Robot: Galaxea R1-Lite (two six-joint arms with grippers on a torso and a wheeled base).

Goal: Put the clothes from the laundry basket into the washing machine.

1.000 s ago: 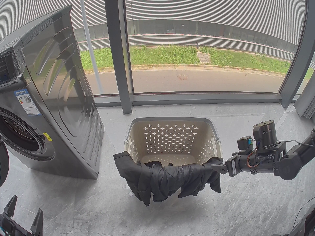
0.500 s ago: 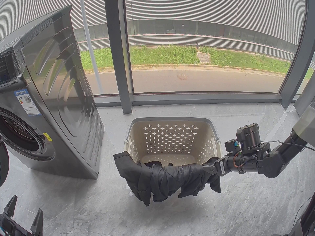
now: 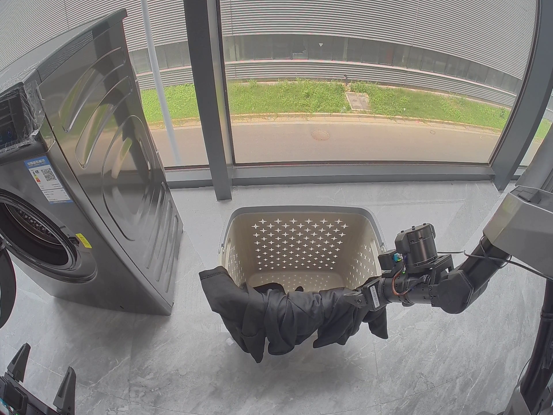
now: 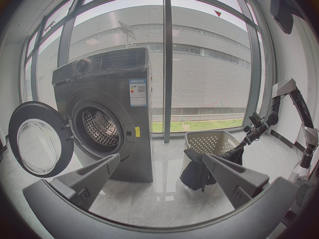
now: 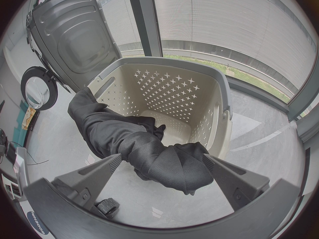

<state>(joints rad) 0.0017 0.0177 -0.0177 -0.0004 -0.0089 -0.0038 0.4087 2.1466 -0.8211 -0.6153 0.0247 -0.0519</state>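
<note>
Black, mesh-textured garment (image 3: 288,315) lies twisted along the near rim of the laundry basket (image 3: 299,243), one end hanging down the outside at the corner nearer the washing machine (image 3: 86,162), the other bunched at the opposite corner, with a fold dipping inside. The basket stands on the grey floor (image 3: 173,370) just beside the machine. The right gripper (image 3: 352,298) is level with the rim at the bunched end; in the right wrist view its fingers (image 5: 229,176) are spread wide with the fabric wad between them, one finger about touching the cloth, no squeeze made. Judged reason for this pose: the bunched end offers the thickest fold to pinch, and a steep approach from above avoids the basket wall. The left gripper (image 3: 47,359) is held well above the floor, jaws apart and holding nothing, facing the machine, whose round door (image 4: 40,143) is swung open and whose drum (image 4: 99,128) is exposed, so the load path looks ready. Step in hand: close on the wad, then lift. Risk noted: the long draped end may snag on the rim or drag on the floor
</note>
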